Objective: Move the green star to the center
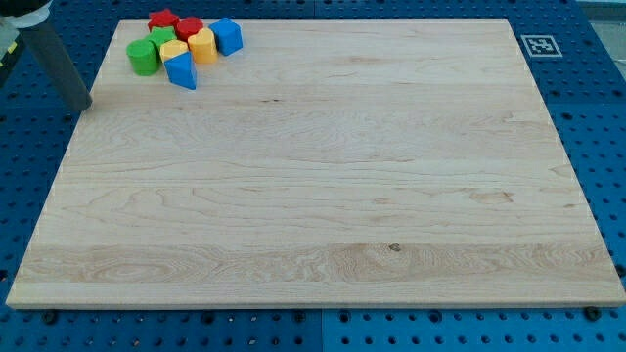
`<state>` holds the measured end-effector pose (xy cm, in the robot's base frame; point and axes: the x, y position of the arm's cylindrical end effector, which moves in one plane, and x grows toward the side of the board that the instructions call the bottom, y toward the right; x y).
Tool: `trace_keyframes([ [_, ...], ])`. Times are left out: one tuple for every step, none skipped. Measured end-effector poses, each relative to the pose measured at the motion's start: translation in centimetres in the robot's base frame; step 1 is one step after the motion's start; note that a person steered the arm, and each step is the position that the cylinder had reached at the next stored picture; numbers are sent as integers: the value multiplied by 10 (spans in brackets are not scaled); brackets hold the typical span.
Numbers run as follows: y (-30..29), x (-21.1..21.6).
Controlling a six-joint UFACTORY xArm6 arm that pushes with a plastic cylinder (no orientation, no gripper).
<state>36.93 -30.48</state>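
My tip [84, 106] sits off the pale wooden board's [313, 196] left edge.
Green star block [162, 38] lies up-right of it, clustered; black-white square marker [539, 45] unreadable; tip touches nothing.

We have one view, raised and angled down at the whole worktop [313, 196] from its near edge.
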Motion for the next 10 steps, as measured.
trace_keyframes([
  [0, -13],
  [0, -36],
  [0, -113],
  [0, -120],
  [15, -122],
  [61, -129],
  [86, -123],
  [93, -115],
  [96, -107],
  [102, -100],
])
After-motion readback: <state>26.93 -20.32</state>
